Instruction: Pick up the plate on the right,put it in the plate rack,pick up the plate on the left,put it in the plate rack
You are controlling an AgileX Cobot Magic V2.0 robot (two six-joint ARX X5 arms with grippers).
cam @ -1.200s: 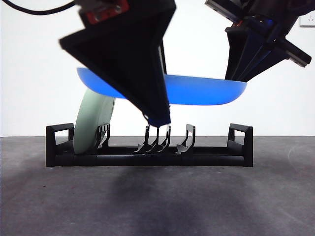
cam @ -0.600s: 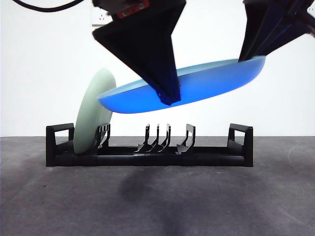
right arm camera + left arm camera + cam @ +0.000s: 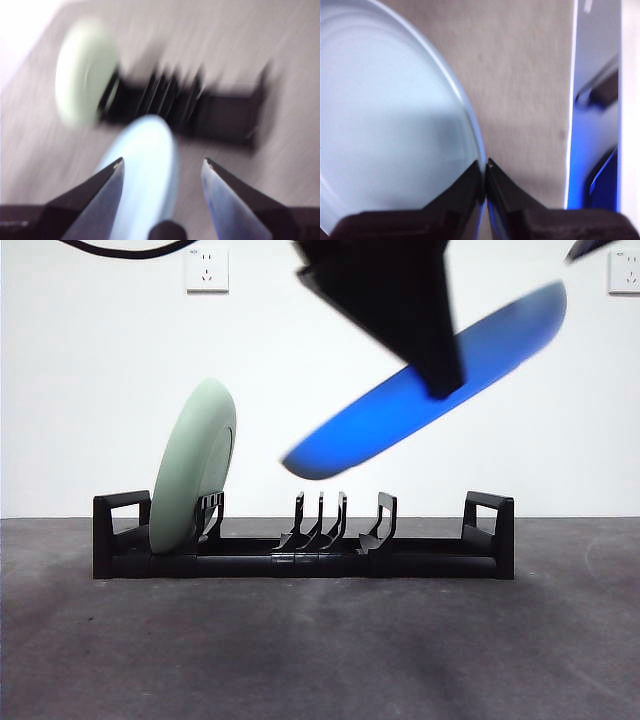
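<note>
Your left gripper (image 3: 485, 172) is pinching the blue plate's (image 3: 420, 400) rim, tilted above the rack (image 3: 300, 550); the right gripper (image 3: 162, 170) is spread, empty. Misaligned, it could be clipping prongs or the green plate (image 3: 195, 465).

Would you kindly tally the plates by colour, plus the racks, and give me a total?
Pale green plate, standing in the rack: 1
Blue plate, tilted in the air, held by the left pincer: 1
Black plate rack: 1
Total: 3

Bright, even front lighting; both wrist views heavily motion-blurred.
</note>
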